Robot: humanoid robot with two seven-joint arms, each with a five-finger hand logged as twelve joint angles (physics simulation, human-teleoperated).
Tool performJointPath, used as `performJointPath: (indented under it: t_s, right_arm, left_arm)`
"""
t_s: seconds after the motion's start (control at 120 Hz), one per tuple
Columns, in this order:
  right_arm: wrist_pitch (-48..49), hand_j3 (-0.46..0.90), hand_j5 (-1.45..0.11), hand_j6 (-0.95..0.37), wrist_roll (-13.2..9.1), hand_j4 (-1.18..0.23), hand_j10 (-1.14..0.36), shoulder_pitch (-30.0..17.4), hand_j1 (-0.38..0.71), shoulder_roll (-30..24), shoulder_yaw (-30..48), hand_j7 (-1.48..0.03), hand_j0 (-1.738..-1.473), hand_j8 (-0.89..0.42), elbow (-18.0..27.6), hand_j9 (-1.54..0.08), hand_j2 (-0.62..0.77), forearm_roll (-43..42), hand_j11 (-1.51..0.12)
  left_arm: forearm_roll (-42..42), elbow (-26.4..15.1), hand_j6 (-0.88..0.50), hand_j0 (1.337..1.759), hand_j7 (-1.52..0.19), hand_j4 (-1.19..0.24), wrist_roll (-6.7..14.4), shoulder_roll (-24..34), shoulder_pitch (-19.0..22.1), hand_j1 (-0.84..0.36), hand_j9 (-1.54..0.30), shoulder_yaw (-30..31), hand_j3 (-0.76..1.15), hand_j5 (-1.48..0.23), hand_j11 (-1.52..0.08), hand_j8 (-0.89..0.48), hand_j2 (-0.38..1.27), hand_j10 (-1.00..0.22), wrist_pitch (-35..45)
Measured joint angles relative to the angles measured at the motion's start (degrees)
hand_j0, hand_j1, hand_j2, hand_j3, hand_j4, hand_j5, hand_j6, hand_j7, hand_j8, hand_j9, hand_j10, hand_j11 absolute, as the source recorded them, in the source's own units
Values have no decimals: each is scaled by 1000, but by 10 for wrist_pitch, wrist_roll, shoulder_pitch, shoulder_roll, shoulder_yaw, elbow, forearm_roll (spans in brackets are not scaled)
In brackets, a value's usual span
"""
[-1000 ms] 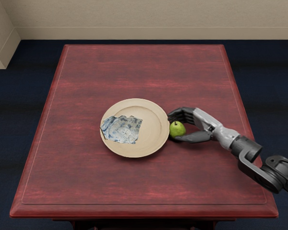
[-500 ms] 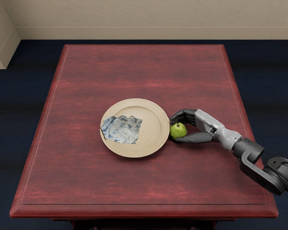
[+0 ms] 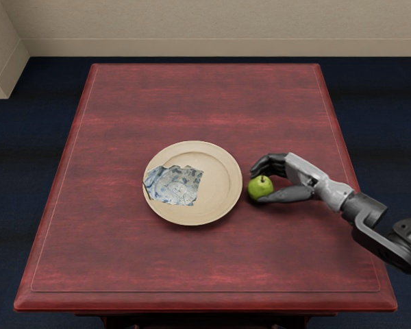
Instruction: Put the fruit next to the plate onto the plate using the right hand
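A small green fruit [image 3: 261, 188] with a short stem sits on the red table just right of the tan plate [image 3: 222, 199], a narrow gap between them. My right hand [image 3: 258, 184] comes in from the right edge and is shut on the fruit, with the dark fingers [image 3: 268, 164] curled behind it and the thumb [image 3: 282, 197] along its near side. Whether the fruit is lifted off the tabletop I cannot tell. The plate carries a blue and white patterned patch [image 3: 172, 185] on its left half. The left arm is out of view.
The red wooden table [image 3: 205, 103] has a raised rim on all sides. Dark blue floor surrounds it, and a beige wall runs along the back.
The right hand has drawn back a little to the right, and the green fruit has moved with it, slightly away from the plate's rim.
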Motion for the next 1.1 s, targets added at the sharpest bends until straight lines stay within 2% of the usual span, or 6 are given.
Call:
performJointPath:
  t_s: [0.25, 0.408, 1.1]
  right_arm:
    - [12, 0, -797, -605, -1, -598, -441, 10, 255, -38, 1, -786, -1657, -435, 39, -789, 118, 26, -788]
    - [34, 0, -801, -608, -4, -601, -437, 26, 255, -50, 1, -790, -1657, -430, 49, -794, 113, 40, -793]
    - [80, 0, -810, -609, -9, -609, -432, 79, 254, -35, 2, -799, -1656, -424, 68, -804, 103, 67, -804]
  left_arm:
    - [0, 0, 4, 1658, 0, 3, 0, 0, 0, 348, 0, 0, 0, 1, 0, 4, -2, 3, 0]
    - [0, 0, 4, 1658, 0, 3, 0, 0, 0, 348, 0, 0, 0, 1, 0, 4, -2, 3, 0]
    - [0, 0, 4, 1658, 0, 3, 0, 0, 0, 348, 0, 0, 0, 1, 0, 4, -2, 3, 0]
